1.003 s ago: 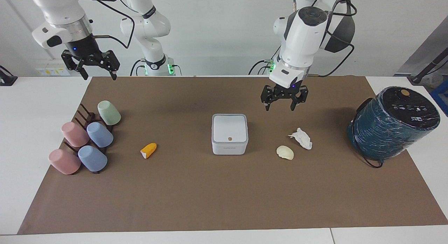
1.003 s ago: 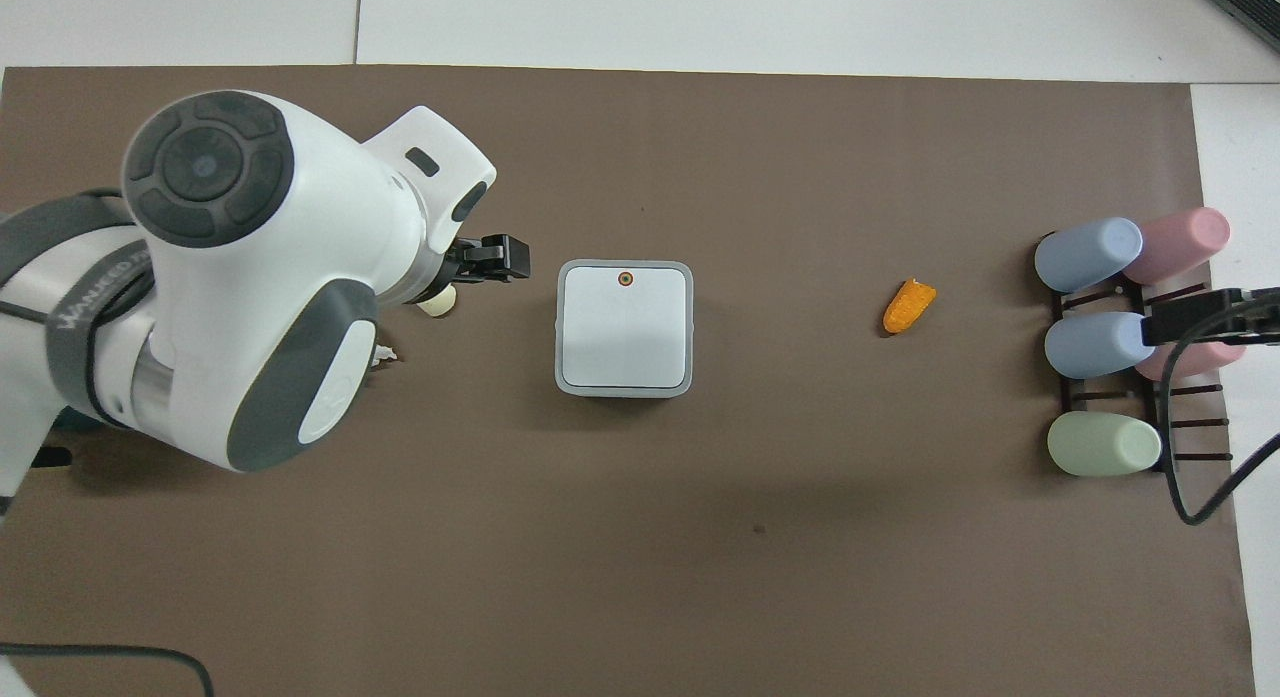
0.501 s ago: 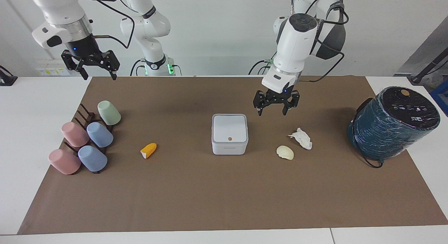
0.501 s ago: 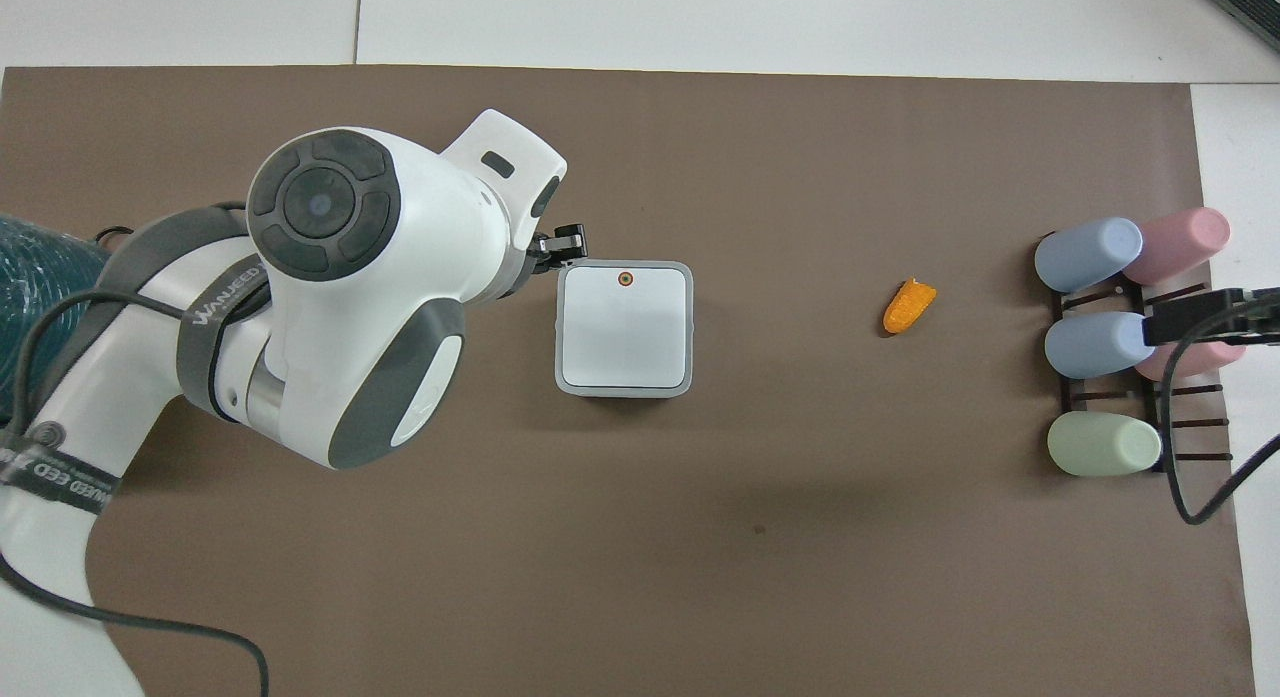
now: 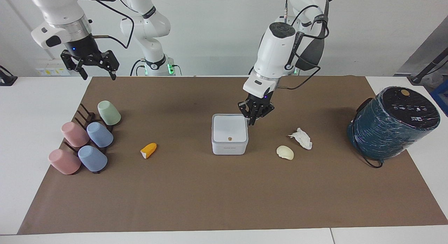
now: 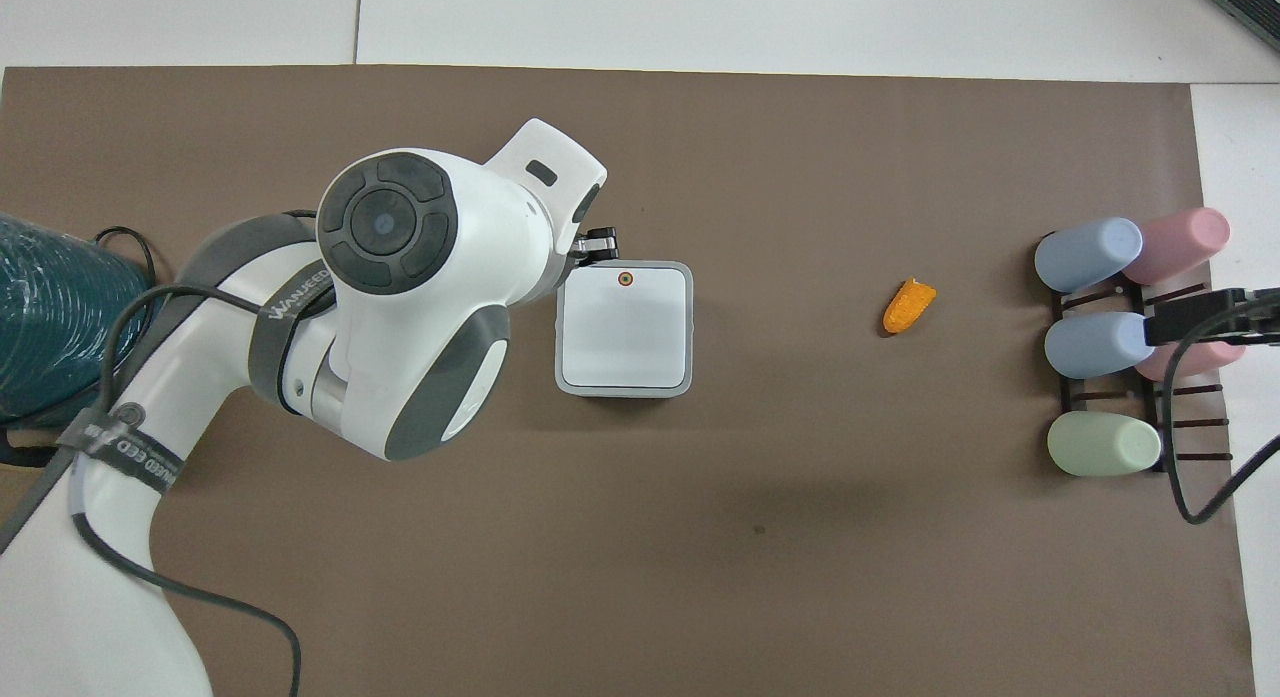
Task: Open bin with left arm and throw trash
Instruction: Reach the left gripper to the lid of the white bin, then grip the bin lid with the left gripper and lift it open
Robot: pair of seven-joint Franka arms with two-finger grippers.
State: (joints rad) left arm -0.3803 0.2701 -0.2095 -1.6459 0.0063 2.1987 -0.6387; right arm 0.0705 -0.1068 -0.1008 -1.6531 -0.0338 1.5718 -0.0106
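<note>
The white bin (image 5: 229,133) stands shut in the middle of the brown mat, its orange button (image 5: 229,138) at the lid's edge farther from the robots. It also shows in the overhead view (image 6: 624,327). My left gripper (image 5: 252,118) hangs close beside the bin's side toward the left arm's end, well above lid height; only its tip (image 6: 598,245) shows from above. The crumpled tissue (image 5: 301,138) and cream peel (image 5: 285,152) lie toward the left arm's end, hidden from above by the arm. The orange peel (image 5: 148,150) lies toward the right arm's end. My right gripper (image 5: 99,76) waits open, high over the table edge.
A big dark teal wrapped cylinder (image 5: 393,123) stands at the left arm's end of the mat. A dark rack with several pastel cups (image 5: 85,140) stands at the right arm's end. The brown mat (image 5: 224,195) is bare on the side farther from the robots.
My left arm has swung toward the bin and come down, from over the mat near the tissue to beside the bin, and its wrist has turned. The right arm has not moved.
</note>
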